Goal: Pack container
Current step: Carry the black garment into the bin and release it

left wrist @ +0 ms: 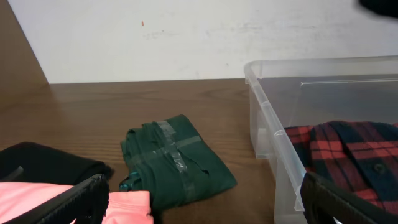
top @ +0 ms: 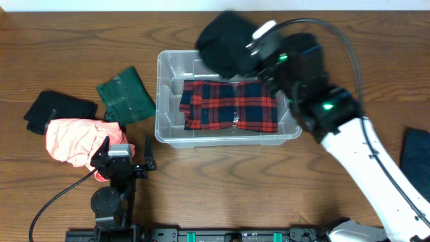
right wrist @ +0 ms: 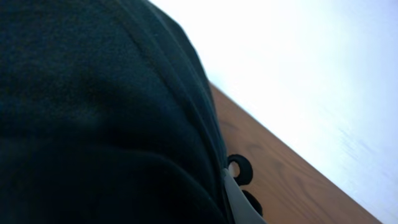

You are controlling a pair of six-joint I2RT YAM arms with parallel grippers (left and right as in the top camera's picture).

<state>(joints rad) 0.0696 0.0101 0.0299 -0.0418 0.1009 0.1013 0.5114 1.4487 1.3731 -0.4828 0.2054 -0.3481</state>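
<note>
Overhead: your right gripper (top: 252,47) holds the black garment (top: 225,42) above the far rim of the container (top: 161,94), which sits mid-table. Release too early and it could drape outside (the plaid shirt (top: 232,104) covers the floor). Left wrist: your left gripper (left wrist: 205,208) gapes wide beside the pink cloth (left wrist: 37,202). Right wrist: black fabric blinds you.

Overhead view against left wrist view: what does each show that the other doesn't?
Only overhead: the right gripper holding a black bundle above the container's back rim, and a dark blue cloth at the far right. Only left wrist: more than a strip of the white wall behind the table. Both: the container, plaid shirt, green bundle, black garment, pink garment.
</note>
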